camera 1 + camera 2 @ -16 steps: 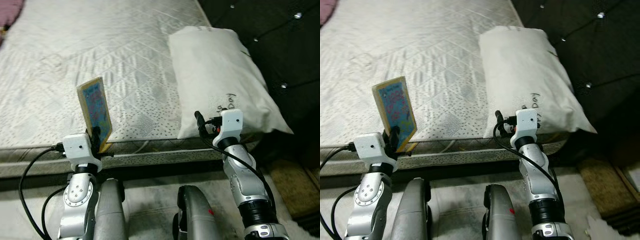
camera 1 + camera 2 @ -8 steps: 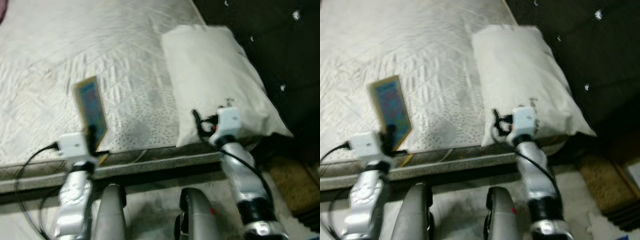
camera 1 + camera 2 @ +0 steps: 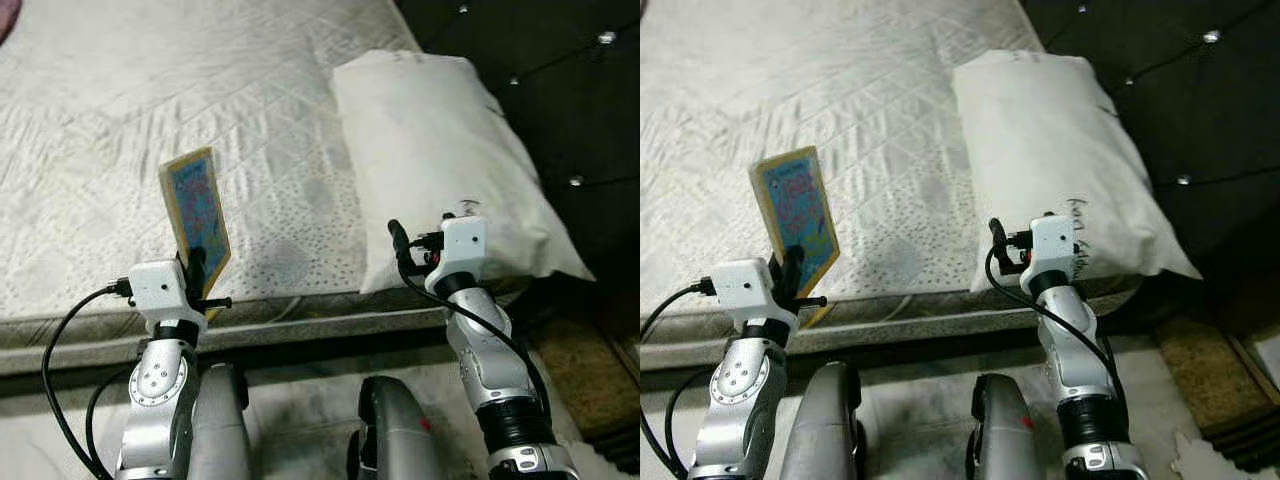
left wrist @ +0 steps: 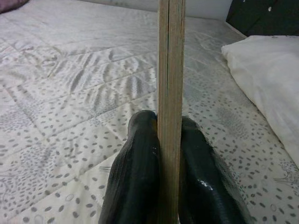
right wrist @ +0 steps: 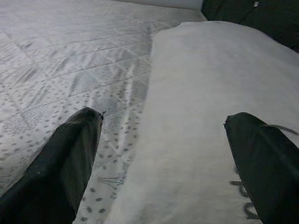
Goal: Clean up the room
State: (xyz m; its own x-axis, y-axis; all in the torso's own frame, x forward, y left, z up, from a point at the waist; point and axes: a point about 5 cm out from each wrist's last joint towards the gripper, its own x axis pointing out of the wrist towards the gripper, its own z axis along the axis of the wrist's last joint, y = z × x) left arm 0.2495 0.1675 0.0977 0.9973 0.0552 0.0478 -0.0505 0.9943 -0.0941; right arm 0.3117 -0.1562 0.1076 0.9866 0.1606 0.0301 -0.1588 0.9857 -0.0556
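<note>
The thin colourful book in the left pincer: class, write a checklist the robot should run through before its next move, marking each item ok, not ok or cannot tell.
1. Left pincer shut on the thin colourful book with a yellow border: ok, a finger on each side.
2. Book upright, not slipping: ok, it stands edge-on in the wrist view.
3. Book raised above the white quilted mattress: ok.
4. Right pincer open and holding nothing: ok.
5. Right pincer lined up with the white pillow: ok, a finger towards each side.
6. Place to put the book: cannot tell.
</note>
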